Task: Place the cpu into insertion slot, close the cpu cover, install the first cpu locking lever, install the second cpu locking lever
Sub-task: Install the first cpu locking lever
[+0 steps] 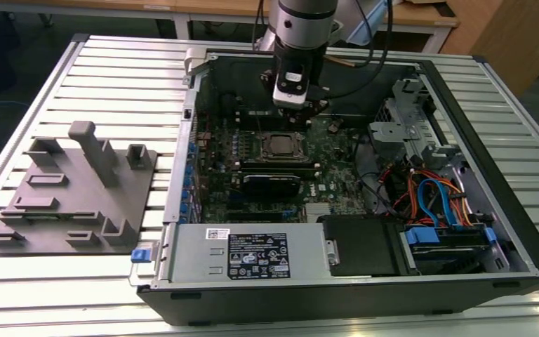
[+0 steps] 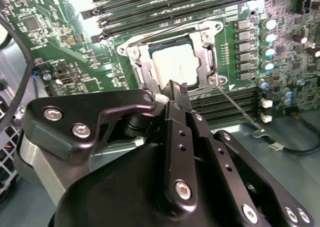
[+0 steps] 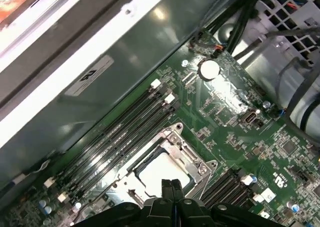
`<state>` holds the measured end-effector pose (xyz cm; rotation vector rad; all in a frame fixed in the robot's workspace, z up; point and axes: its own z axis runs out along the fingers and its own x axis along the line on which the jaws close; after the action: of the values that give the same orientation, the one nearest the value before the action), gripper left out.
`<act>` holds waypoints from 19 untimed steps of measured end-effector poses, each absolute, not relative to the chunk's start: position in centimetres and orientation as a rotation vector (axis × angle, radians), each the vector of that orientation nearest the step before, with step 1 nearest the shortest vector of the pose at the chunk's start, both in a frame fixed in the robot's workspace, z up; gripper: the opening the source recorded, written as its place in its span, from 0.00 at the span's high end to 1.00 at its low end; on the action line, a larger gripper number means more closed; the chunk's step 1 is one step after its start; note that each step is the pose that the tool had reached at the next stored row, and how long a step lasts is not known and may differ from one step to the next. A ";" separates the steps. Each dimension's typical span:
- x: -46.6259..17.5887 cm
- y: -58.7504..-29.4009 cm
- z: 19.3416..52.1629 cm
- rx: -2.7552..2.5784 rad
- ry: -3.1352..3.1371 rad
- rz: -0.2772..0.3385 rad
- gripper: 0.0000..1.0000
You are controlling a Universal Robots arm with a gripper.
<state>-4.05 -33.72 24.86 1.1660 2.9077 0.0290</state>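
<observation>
You find the cpu (image 2: 172,66) sitting in its socket, inside the window of the cpu cover (image 2: 206,54). Its top is a flat square of pale silver-grey metal, smooth, and it catches the light a little. The cpu cover lies flat down over it. It is a thin frame of silver-grey metal that goes around all four edges of the chip, with round screw heads near its corners.

From one corner of the cpu cover a thin locking lever (image 2: 240,109) runs away across some black slots. Its bent end lies well apart from the cover, past the edge of the green board.

Your claw (image 2: 177,88) has its two black fingers pressed together, and nothing is between them. In both wrist views the tips hang just at one edge of the cpu cover. Whether they touch the metal, I cannot tell.

On the opposite side of the cpu cover, the long black memory slots (image 2: 170,4) lie in parallel rows just beside it.

In the exterior view the arm (image 1: 302,28) comes down into the open computer case (image 1: 344,305), close above the cpu cover. The case lies on the slatted metal surface (image 1: 110,77). A grey holder plate (image 1: 73,189) rests on the same surface, outside the case and well apart from the cpu cover.
</observation>
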 end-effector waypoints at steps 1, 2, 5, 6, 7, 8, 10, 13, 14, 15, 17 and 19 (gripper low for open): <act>-4.1 -33.7 24.9 1.159 2.910 0.029 0.90; -4.1 -33.7 24.9 1.147 2.915 0.029 0.90; -4.2 -33.7 24.9 1.076 2.943 0.029 0.90; -4.2 -33.7 24.9 1.050 2.952 0.030 0.90; -4.2 -33.7 24.9 1.025 2.961 0.030 0.90; -4.2 -33.7 24.8 1.000 2.970 0.030 0.90; -4.2 -33.7 24.9 0.969 2.981 0.030 0.90; -4.2 -33.7 24.9 0.966 2.981 0.030 0.90; -4.2 -33.7 24.9 0.966 2.981 0.030 0.90; -4.2 -33.7 24.9 0.966 2.981 0.030 0.90; -4.2 -33.7 24.9 0.966 2.981 0.030 0.90; -4.2 -33.7 24.9 0.966 2.981 0.030 0.90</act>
<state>-4.16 -33.72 24.85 0.9663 2.9814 0.0299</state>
